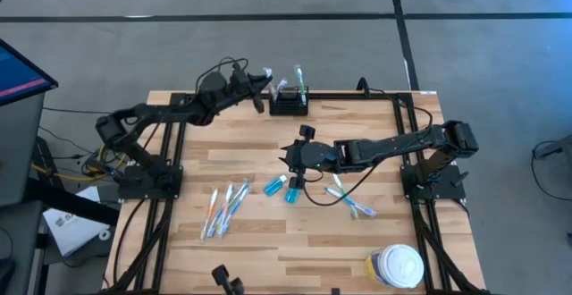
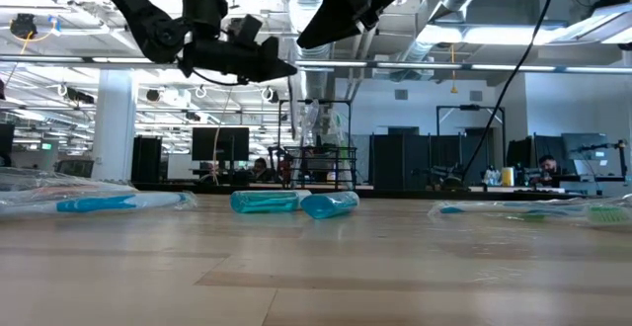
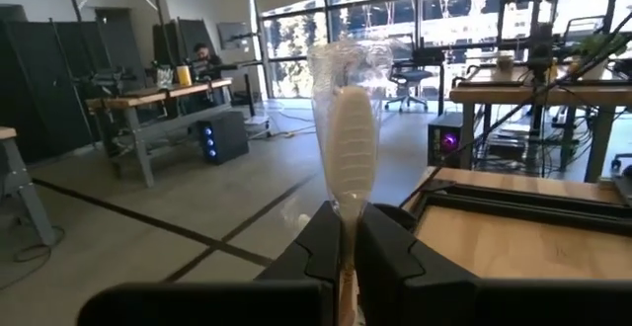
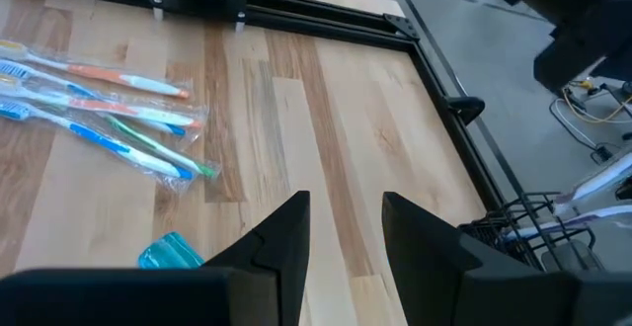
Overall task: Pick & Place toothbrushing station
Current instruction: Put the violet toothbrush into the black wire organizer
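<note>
The toothbrushing station (image 1: 289, 104), a small black open-topped holder, stands at the table's far edge with a wrapped toothbrush (image 1: 299, 79) upright in it. The right wrist view shows it too (image 4: 528, 229). Just to its left, above the table's far edge, my left gripper (image 1: 261, 88) is shut on a toothbrush in a clear wrapper (image 3: 351, 133). My right gripper (image 1: 288, 158) hangs open over the table's middle with nothing between its fingers (image 4: 346, 222). Two small blue bottles (image 1: 283, 188) lie on the table below it. My left gripper pinches the wrapped toothbrush between its two fingers, just below the brush head (image 3: 346, 225). The fingers point level toward the table's right side. The head end sticks out past the fingertips; the handle end is hidden behind the fingers. The brush is lifted clear of the table.
Several wrapped toothbrushes (image 1: 223, 210) lie near the table's left front, and more (image 1: 350, 203) lie right of the bottles. A round white-lidded jar (image 1: 398, 266) stands at the near right corner. A black frame (image 1: 402, 116) runs along the table's edges.
</note>
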Robot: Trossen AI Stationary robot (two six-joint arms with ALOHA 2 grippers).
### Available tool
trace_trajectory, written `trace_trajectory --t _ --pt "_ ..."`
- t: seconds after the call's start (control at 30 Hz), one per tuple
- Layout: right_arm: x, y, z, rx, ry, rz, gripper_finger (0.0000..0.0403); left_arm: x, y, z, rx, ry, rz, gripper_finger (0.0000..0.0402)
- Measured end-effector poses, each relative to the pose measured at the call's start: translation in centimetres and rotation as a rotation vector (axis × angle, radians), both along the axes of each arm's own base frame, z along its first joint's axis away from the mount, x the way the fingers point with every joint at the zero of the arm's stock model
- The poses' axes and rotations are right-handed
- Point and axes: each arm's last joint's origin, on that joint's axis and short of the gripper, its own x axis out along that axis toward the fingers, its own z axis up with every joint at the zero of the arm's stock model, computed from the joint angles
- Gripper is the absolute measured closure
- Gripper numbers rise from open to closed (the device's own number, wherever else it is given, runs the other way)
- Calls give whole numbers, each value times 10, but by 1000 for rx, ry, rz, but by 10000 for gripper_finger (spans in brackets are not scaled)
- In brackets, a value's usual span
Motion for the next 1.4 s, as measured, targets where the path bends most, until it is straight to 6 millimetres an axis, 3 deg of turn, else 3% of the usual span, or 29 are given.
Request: trace_trajectory --t 0.33,0.73,1.4 --pt "0 -1 0 2 -1 -5 284 -7 15 -2 -12 27 56 396" --pt "0 -3 0 2 -4 -10 284 -6 16 -3 -4 21 57 396" --pt "0 -5 0 0 3 -18 284 12 34 -45 -70 80 59 396"
